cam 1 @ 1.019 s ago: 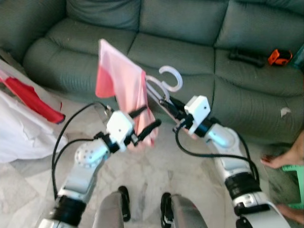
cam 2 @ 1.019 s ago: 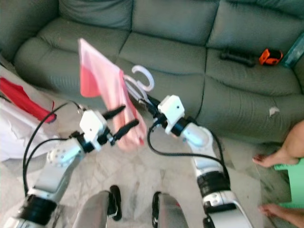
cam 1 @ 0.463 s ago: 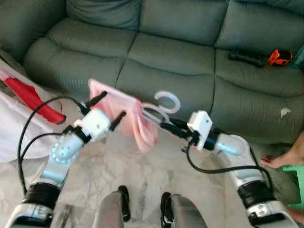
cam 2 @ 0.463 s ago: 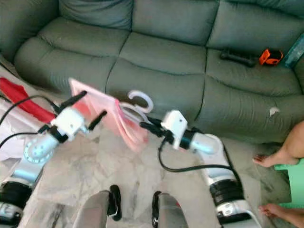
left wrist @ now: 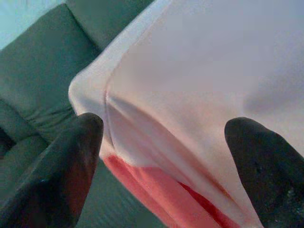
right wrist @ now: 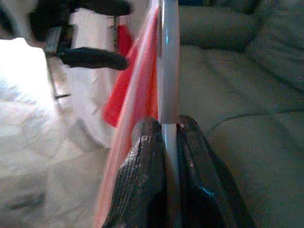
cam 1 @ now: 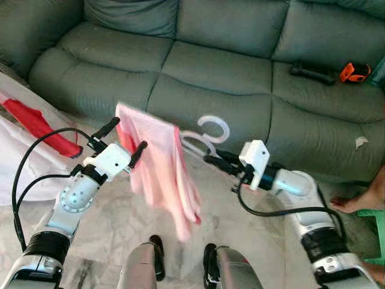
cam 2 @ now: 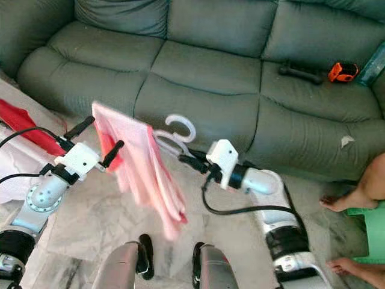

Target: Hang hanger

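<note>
The right end effector point(cam 1: 210, 160) is clamped on the white plastic hanger point(cam 1: 204, 133) carrying a pink cloth garment point(cam 1: 159, 171). The left end effector point(cam 1: 124, 139) is spread open beside the garment. No legible writing.

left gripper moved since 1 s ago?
Yes. The left gripper has swung out to the robot's left, from in front of the sofa's middle seat toward its left one; its jaws are open beside the pink cloth.
</note>
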### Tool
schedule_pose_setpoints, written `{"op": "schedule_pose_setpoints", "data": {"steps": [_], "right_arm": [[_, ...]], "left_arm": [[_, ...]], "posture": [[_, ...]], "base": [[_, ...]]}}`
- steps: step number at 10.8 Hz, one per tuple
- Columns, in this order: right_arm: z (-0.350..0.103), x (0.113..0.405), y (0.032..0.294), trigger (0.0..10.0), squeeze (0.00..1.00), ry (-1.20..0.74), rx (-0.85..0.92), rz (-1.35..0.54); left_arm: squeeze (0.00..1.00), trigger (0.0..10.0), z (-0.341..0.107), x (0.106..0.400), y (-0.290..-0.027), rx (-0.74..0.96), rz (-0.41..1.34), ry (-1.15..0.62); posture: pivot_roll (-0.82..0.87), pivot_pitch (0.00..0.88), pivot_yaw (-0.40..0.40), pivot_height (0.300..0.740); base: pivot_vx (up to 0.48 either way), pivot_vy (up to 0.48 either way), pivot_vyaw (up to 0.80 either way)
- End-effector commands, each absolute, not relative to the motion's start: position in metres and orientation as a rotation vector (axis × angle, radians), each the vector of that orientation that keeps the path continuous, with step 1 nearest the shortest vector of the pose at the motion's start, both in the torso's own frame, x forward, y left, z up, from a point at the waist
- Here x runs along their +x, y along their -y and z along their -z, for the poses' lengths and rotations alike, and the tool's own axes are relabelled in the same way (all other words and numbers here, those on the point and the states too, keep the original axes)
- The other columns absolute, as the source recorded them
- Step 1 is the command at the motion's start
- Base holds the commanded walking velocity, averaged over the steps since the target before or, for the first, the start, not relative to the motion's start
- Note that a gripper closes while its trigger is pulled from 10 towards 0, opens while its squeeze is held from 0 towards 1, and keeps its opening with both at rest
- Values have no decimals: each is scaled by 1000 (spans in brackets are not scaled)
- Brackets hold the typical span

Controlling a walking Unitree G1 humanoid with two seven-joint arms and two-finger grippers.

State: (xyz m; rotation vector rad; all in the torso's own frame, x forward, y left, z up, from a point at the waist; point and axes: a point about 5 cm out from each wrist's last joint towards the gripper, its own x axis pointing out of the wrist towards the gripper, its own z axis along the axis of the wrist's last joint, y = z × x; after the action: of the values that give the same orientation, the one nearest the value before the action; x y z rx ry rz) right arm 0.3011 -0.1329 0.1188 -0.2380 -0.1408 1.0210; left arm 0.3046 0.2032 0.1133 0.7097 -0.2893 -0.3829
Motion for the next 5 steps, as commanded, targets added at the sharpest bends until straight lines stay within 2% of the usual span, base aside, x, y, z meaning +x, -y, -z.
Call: {"op": "schedule_pose_setpoints", "data": {"steps": [1, 2, 3, 5], "right_arm": [[-126, 306, 138, 10000, 0, 191, -217, -939], [-125, 305, 139, 10000, 0, 183, -208, -938], [-121, 303, 141, 10000, 0, 164, -197, -938], [-110, 295, 144, 10000, 0, 72, -180, -1018]], "left_arm": [[1000, 10000, -111, 305, -205, 721, 382, 284], [1000, 10000, -112, 307, -204, 730, 383, 297], [0, 10000, -115, 307, -198, 769, 430, 328], [0, 10000, -120, 304, -185, 905, 614, 399]], "posture": [[-38, 247, -41, 740], [-41, 248, -40, 740], [-44, 248, -37, 740], [-49, 246, -34, 740]], "base": [[0, 0, 0], [0, 0, 0], [0, 0, 0], [0, 0, 0]]}}
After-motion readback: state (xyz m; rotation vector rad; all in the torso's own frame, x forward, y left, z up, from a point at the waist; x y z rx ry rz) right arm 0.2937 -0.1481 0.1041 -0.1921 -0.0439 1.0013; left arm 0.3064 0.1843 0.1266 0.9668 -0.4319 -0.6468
